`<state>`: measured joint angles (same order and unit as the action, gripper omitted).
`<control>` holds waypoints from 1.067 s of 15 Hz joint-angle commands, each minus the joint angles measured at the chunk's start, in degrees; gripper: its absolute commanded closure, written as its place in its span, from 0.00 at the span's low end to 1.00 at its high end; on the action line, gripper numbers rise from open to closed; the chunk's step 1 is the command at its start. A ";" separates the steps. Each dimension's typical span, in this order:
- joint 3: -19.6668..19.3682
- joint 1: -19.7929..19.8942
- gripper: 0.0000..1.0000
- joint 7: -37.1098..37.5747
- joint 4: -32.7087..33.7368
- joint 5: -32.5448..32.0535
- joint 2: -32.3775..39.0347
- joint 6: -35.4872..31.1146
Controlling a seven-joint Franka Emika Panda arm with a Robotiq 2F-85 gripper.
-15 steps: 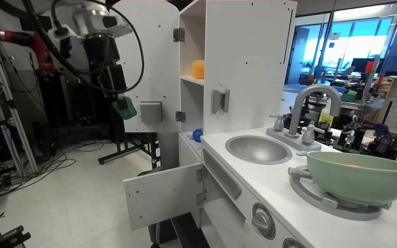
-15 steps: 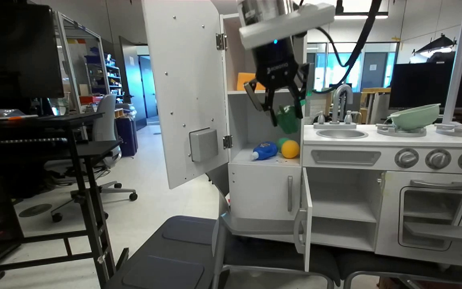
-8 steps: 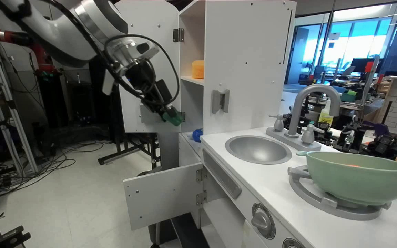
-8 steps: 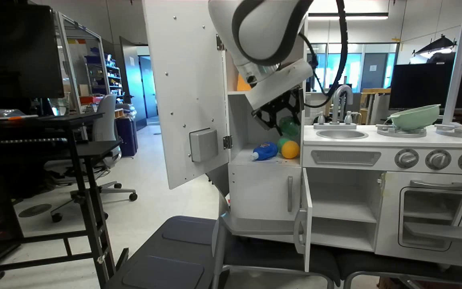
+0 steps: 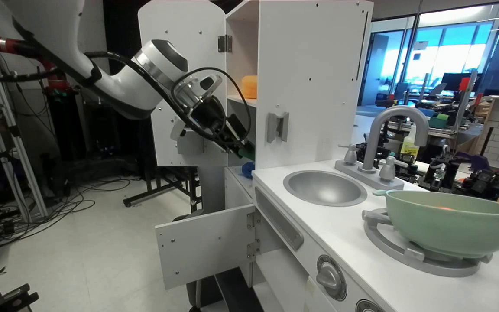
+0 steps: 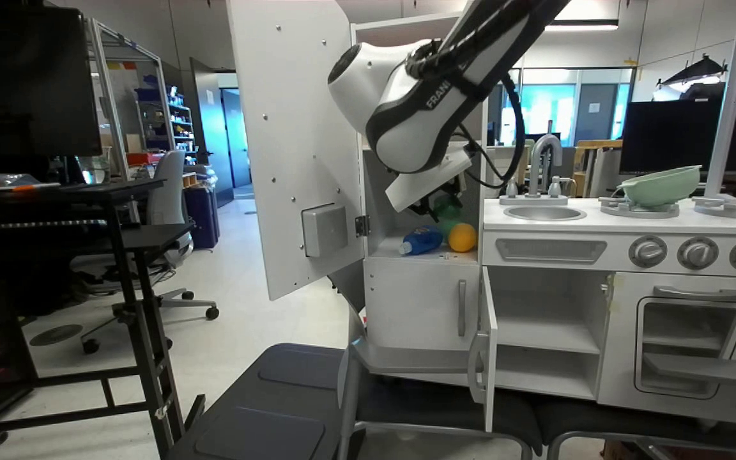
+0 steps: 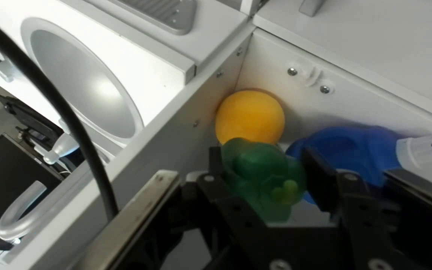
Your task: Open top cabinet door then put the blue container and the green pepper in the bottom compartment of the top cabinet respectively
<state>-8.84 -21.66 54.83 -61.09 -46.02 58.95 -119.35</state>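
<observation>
Gripper (image 7: 265,169) and green pepper (image 7: 257,161) appear together in the wrist view, where we see the fingers clasping the pepper from both sides. We place the pepper inside the bottom compartment (image 6: 375,198) of the top cabinet (image 5: 306,56), held above its floor; whether it touches the things beneath it, we cannot tell. In both exterior views, we trace the arm (image 6: 400,140) slanting down into the open front of the cabinet. On the compartment's floor we find the blue bottle (image 6: 422,240), lying on its side with its pale cap (image 7: 420,152) turned away from the round orange toy (image 7: 249,114). This toy sits just beside the bottle, near the wall next to the sink (image 7: 77,82). Behind it, in an exterior view, we make out a green shape (image 6: 448,230), too blurred to identify. We note that the cabinet door (image 6: 298,147) stands wide open, with a square grey handle (image 6: 324,231) on it. On the shelf (image 5: 233,99) above the compartment, we see an orange block (image 5: 249,87). Beside the cabinet, the white counter (image 5: 332,225) carries the sink, the tap (image 5: 373,143) and a burner (image 5: 444,269), on which rests a pale green bowl (image 5: 448,225). Below the counter, we find a lower door (image 5: 206,247) standing open and, farther along, a toy oven (image 6: 690,326) with a windowed front.
</observation>
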 commanded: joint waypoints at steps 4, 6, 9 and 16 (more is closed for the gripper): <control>-3.27 -0.74 0.71 0.55 17.45 -1.51 12.05 0.32; -4.47 0.03 0.71 0.71 20.92 -1.40 15.14 -0.37; -6.13 1.03 0.71 1.13 24.64 -1.65 18.82 -0.69; -11.03 2.58 0.71 3.90 31.39 -1.72 25.32 -0.82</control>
<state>-18.08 -20.40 57.50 -35.00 -46.77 80.61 -119.45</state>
